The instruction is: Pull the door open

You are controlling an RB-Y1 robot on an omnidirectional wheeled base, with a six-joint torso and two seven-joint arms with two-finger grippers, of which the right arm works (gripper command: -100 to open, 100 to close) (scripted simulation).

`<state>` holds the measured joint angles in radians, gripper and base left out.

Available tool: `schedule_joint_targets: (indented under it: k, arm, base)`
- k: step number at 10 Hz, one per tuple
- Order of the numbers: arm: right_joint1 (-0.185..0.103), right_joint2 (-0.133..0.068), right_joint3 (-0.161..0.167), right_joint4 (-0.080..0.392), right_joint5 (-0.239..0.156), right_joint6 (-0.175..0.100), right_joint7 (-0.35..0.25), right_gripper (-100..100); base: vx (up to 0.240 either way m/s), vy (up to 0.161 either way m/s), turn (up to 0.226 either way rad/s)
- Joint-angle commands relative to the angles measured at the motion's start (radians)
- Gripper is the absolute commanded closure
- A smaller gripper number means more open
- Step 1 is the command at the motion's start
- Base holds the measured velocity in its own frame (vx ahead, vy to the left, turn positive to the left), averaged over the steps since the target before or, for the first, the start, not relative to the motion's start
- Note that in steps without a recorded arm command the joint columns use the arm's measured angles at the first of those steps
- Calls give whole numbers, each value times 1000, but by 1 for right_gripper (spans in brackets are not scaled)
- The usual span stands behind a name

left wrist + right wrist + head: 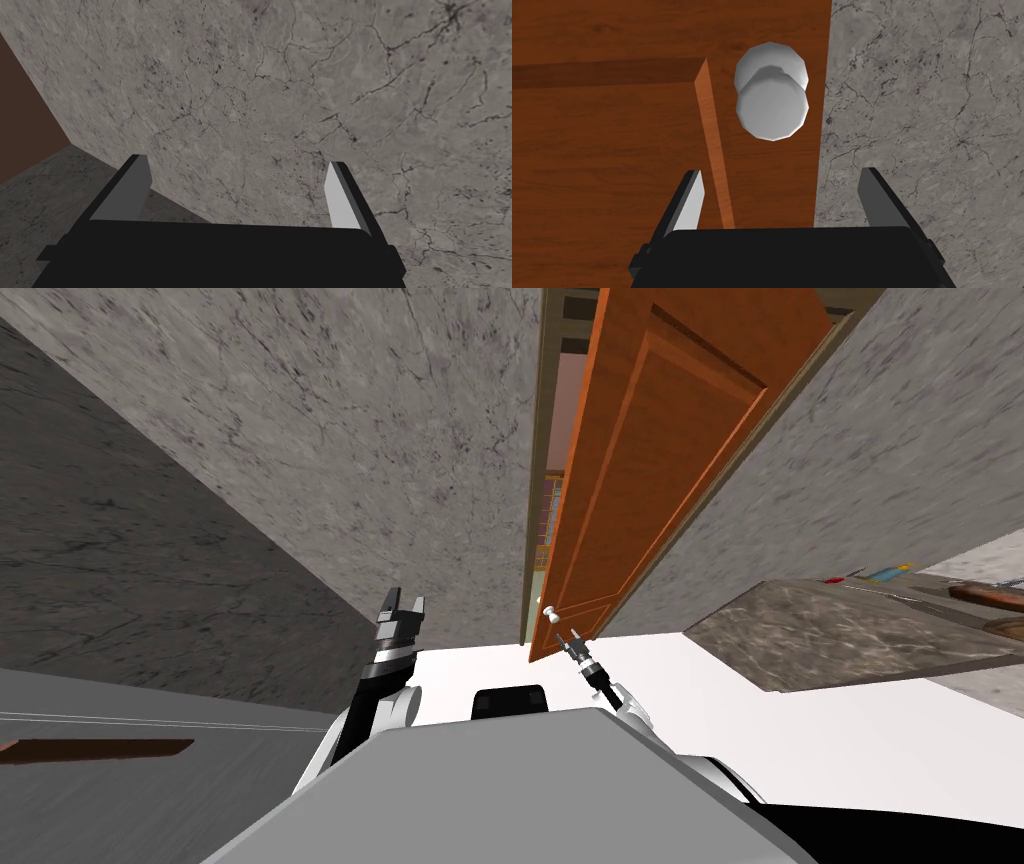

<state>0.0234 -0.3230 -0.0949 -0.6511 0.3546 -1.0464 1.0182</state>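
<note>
The orange-brown door (660,438) stands ajar in the grey wall (400,438) ahead. The left pincer (237,161) is held up, fingers wide apart. The right pincer (780,171) gapes wide just short of the door's white knob (772,105), not touching it.

The floor (850,748) is plain white. A mottled brown-grey surface (830,633) stands at the robot's right. Small, indistinct items (985,593) lie on its far end.
</note>
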Motion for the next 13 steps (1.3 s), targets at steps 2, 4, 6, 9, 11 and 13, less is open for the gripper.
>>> schedule_joint_targets:
  k: [2,4,6,9,11,13]
  arm:
    - [-3,-11,-26,42,-19,-26,9,-100]
    - [0,-18,-42,58,-30,-36,11,-100]
    - [6,-31,-72,89,-52,-55,16,-100]
    - [10,-27,-65,77,-47,-52,15,100]
    - [10,-27,-65,77,-47,-52,15,100]
    - [10,-27,-65,77,-47,-52,15,100]
  base:
    - [117,60,172]
    - [115,49,138]
    - [179,29,217]
    - [16,-3,-3]
    - [-19,-5,8]
    - [-4,-1,-2]
